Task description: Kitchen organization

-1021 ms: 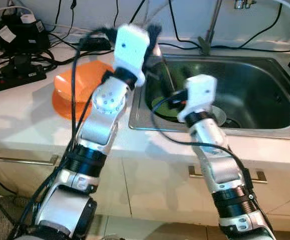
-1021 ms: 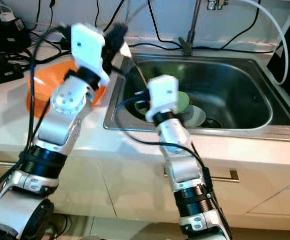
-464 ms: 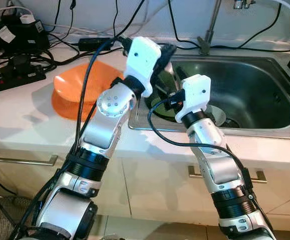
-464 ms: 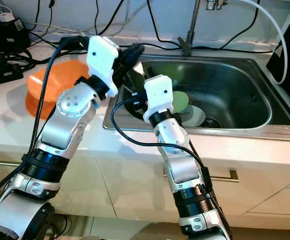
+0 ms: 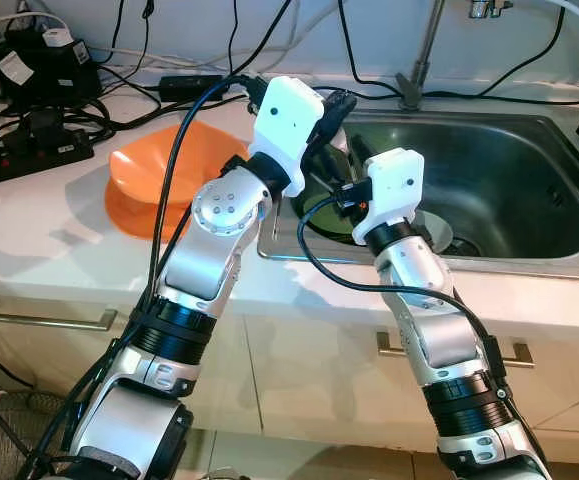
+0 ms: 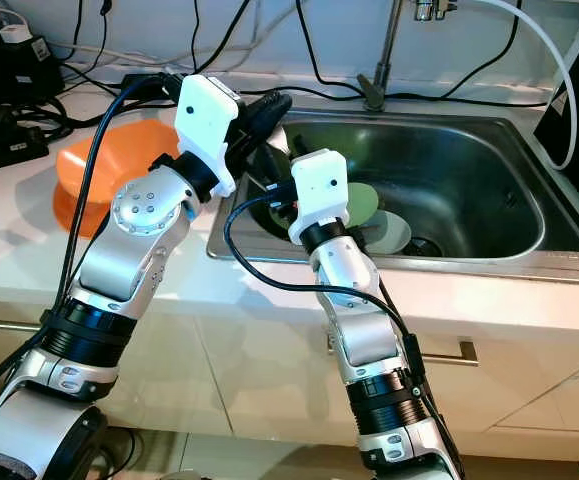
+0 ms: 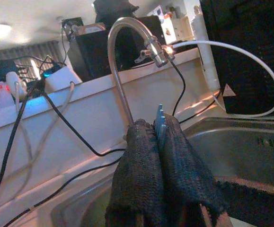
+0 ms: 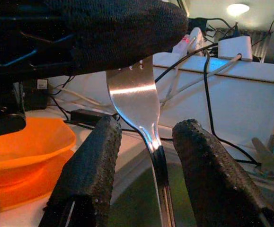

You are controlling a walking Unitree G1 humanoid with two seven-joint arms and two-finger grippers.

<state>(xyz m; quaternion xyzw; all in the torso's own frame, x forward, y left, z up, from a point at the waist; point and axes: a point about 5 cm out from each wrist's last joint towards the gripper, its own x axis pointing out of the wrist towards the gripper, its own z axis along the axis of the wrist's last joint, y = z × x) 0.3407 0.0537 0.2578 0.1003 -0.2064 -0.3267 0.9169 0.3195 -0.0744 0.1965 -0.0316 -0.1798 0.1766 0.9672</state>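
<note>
Cutlery sits between the two arms: a shiny steel fork (image 8: 136, 101) is pinched at its tines between the pressed-together black fingers of the left gripper (image 7: 158, 142), above the left rim of the stainless steel sink (image 5: 529, 150). In the left wrist view the fork tips stick out just past those fingertips, with the curved chrome tap (image 7: 120, 56) and a white hose (image 7: 250, 52) behind them.

In the right wrist view the right gripper (image 8: 144, 137) has its two textured black fingers (image 8: 92, 165) spread on either side of the fork's narrow handle, close to it; I cannot tell whether they touch it. From the head camera this gripper hangs just inside the sink's left end, right below the left one.

Inside the basin lie a round green plate (image 6: 361, 205) and a pale round dish (image 6: 394, 232) near the drain. On the white countertop (image 5: 39, 230) left of the sink rest stacked orange plastic bowls (image 5: 154, 180). Further back are a black power strip (image 5: 29, 150), a black box with a white label (image 5: 29, 70) and a tangle of black cables (image 5: 119, 100). The label's writing is too small to read, and no brand mark is legible anywhere.
</note>
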